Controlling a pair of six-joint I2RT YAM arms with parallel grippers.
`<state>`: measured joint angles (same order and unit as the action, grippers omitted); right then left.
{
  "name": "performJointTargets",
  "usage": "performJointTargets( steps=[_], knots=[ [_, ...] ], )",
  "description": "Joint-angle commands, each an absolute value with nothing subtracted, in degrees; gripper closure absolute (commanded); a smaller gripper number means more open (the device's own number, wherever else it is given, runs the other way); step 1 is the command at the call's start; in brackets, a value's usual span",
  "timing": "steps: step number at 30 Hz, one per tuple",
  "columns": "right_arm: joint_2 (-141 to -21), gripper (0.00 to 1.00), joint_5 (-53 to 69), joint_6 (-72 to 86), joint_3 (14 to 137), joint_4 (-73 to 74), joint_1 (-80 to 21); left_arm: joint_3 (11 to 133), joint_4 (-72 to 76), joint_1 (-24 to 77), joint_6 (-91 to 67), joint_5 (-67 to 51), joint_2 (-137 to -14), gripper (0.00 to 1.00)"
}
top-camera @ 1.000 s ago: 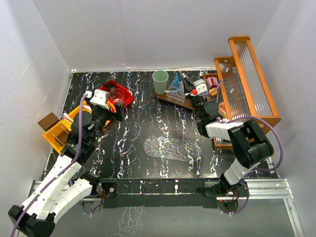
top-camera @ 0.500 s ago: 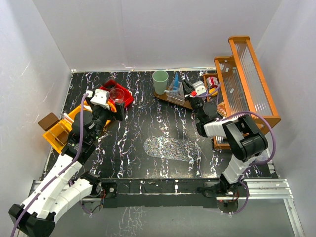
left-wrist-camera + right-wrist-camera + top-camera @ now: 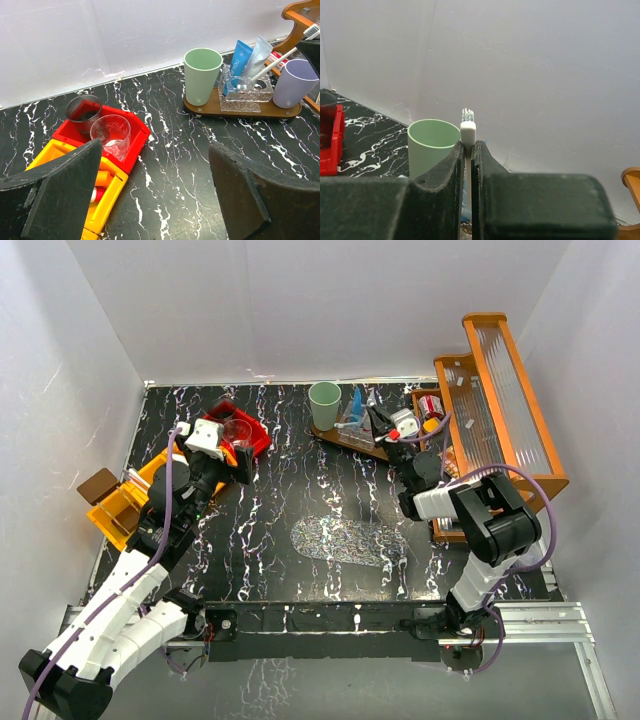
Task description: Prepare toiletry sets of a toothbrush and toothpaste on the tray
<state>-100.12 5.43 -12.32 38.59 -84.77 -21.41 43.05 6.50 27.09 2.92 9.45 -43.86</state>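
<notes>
Our right jaws clamp the toothbrush (image 3: 468, 131) below its bristles, over the tray (image 3: 240, 109) at the bench's far edge, probably to drop it into the lilac cup (image 3: 295, 82). Our left jaws gape empty by the red bin (image 3: 70, 134).

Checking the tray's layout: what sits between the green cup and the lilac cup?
In the left wrist view, a clear glass holder with a blue tube and a whitish tube stands between the green cup and the lilac cup on the wooden tray.
</notes>
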Motion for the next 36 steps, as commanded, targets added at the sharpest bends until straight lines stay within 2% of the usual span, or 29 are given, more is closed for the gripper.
performJointTargets(
  steps=[1, 8, 36],
  knots=[
    [-96.9, 1.00, 6.5, -11.6, 36.9, -90.1, -21.1, 42.7, 8.5, 26.6, 3.0, 9.1, -43.9, 0.13],
    [-94.8, 1.00, 6.7, -12.1, 37.0, -88.4, -21.1, 42.8, 8.5, 26.3, 2.6, 8.6, -43.9, 0.13],
    [-110.6, 1.00, 5.7, -11.7, 41.8, -99.1, -19.6, 42.7, 8.8, 25.6, 2.7, 8.8, -45.6, 0.13]
  ],
)
